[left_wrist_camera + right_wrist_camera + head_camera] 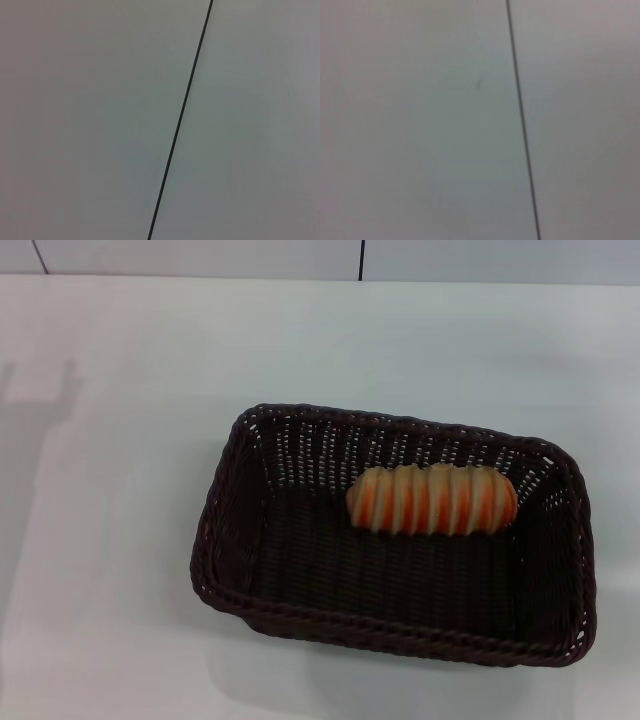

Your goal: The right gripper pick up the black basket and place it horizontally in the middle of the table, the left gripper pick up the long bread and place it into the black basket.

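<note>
The bread [432, 500] lies inside the basket [232, 510], against its far wall, long axis running left to right. The basket sits lengthwise across the worktop [110, 490], lower right of centre. Neither gripper itself shows; the left is open, judging by its shadow, but the right's finger state is unknown.

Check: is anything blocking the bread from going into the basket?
Nothing visible does. The bread already lies inside the basket, by its far wall, on the table. Neither gripper is in view.

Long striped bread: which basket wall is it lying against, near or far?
The orange-and-cream ridged long bread lies along the far wall of the black woven wicker basket, toward the robot's right; the near side is bare.
</note>
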Action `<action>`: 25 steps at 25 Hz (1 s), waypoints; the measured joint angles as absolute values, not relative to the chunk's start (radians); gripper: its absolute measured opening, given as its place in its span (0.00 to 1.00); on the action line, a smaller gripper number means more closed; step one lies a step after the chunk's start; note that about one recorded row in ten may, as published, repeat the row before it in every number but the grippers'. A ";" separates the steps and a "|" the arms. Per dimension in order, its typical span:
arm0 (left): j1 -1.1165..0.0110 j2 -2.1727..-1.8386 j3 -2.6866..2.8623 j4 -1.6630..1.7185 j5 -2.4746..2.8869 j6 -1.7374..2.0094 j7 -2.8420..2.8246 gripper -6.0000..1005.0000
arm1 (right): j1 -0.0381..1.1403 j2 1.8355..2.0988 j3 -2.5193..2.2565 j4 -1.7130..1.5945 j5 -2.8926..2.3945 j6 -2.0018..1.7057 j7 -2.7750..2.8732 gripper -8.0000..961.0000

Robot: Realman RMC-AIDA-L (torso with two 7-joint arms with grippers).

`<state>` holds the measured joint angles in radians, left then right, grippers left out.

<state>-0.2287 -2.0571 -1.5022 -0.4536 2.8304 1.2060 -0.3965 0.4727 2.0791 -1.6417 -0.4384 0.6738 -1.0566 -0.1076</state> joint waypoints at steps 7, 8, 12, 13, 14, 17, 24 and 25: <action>-0.230 -2.057 -1.499 -0.453 2.830 1.231 -0.403 0.86 | 0.466 2.080 -1.646 -0.437 0.676 -1.060 -0.105 0.86; -0.230 -2.057 -1.498 -0.452 2.830 1.233 -0.403 0.86 | 0.465 2.080 -1.646 -0.436 0.677 -1.061 -0.101 0.86; -0.230 -2.059 -1.497 -0.452 2.830 1.235 -0.406 0.86 | 0.464 2.080 -1.646 -0.424 0.674 -1.064 -0.073 0.86; -0.229 -2.060 -1.497 -0.452 2.830 1.235 -0.408 0.86 | 0.465 2.080 -1.646 -0.423 0.674 -1.064 -0.070 0.86; -0.229 -2.060 -1.497 -0.452 2.830 1.235 -0.410 0.86 | 0.465 2.080 -1.646 -0.421 0.673 -1.064 -0.068 0.86; -0.228 -2.060 -1.497 -0.451 2.830 1.235 -0.417 0.86 | 0.470 2.079 -1.646 -0.414 0.673 -1.064 -0.067 0.86; -0.231 -2.060 -1.497 -0.444 2.830 1.235 -0.418 0.86 | 0.505 2.077 -1.645 -0.388 0.672 -1.057 -0.067 0.86; -0.231 -2.060 -1.497 -0.444 2.830 1.235 -0.418 0.86 | 0.505 2.077 -1.645 -0.388 0.672 -1.057 -0.067 0.86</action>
